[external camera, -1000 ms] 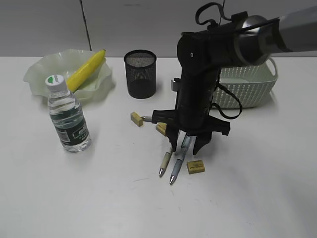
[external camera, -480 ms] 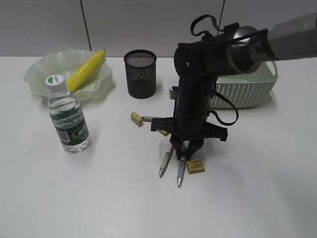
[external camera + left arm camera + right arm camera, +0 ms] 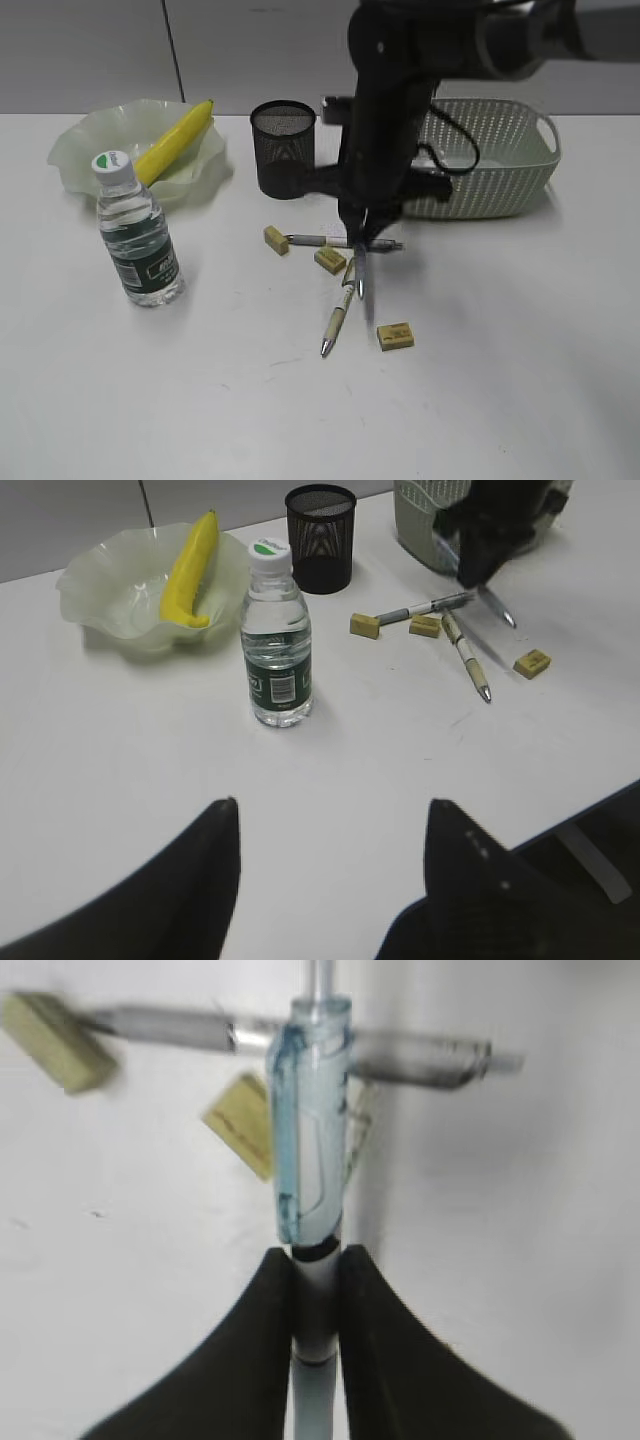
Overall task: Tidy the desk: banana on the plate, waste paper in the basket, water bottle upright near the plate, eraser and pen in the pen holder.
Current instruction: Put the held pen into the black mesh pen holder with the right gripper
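Pen [image 3: 361, 272] now lifted off worktop [image 3: 200, 400], clamped between my right hand's [image 3: 360, 240] fingers; holder [image 3: 283, 148] stands left of centre. My left hand [image 3: 330, 825] hangs open, empty.

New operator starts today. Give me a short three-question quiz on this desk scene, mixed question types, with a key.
1. True or false: the banana already lies in the plate.
2. Which does the right claw grip? A) a yellow eraser B) a blue pen C) the water bottle
3. How many pens lie on the desk, not counting the gripped one?

Key
1. True.
2. B; the claw is shut on the pen's barrel, and the pen hangs tip down above the desk.
3. Two.
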